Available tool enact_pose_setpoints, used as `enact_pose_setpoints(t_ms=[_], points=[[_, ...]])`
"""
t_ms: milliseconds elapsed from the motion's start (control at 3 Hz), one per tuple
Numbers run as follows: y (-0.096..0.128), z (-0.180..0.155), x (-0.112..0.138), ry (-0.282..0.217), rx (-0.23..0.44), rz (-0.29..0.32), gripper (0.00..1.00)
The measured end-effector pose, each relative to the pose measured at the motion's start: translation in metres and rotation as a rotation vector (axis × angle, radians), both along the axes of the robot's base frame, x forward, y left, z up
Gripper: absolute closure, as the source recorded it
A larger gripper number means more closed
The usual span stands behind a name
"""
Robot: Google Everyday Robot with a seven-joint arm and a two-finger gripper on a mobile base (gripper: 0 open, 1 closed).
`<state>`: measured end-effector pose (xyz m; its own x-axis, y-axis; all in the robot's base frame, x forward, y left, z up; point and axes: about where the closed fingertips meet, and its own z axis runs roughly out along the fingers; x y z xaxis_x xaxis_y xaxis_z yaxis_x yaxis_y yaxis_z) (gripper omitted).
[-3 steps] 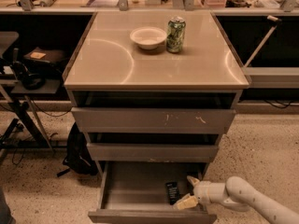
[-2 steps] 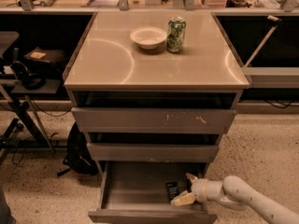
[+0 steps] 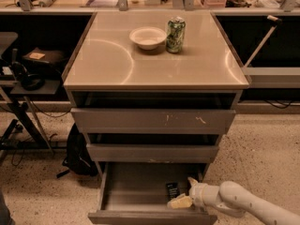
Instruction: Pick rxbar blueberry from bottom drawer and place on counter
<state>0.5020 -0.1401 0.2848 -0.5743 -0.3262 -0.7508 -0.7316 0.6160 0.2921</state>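
The bottom drawer (image 3: 136, 198) is pulled open at the foot of the cabinet. The rxbar blueberry (image 3: 172, 190), a small dark bar with pale print, lies flat inside it at the right. My gripper (image 3: 185, 193) reaches in from the lower right on a white arm, its pale fingers straddling the bar's right side, one fingertip (image 3: 179, 202) in front of the bar and one (image 3: 191, 180) behind it. The counter (image 3: 154, 55) is the glossy beige top of the cabinet.
A white bowl (image 3: 147, 37) and a green patterned can (image 3: 175, 34) stand at the back of the counter. The scratched upper drawer (image 3: 152, 120) and middle drawer (image 3: 152, 152) stick out slightly. A black bag (image 3: 77, 151) and a stand are on the floor at left.
My gripper has slid a little to the left inside the bottom drawer, closer to the bar. The bar has not moved.
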Motion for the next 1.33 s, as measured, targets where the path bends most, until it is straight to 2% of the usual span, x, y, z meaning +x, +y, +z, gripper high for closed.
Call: enact_pose_setpoints(t_ms=[333,667,1000,1333], points=[[0.017,-0.013,-0.025,0.045,-0.006,-0.026,0.00],[0.018,-0.013,-0.025,0.044,-0.006,-0.025,0.00],[0.030,-0.025,-0.008,0.032,0.006,-0.081,0.00],[0.041,-0.042,0.027,0.015,-0.001,-0.190,0.00]])
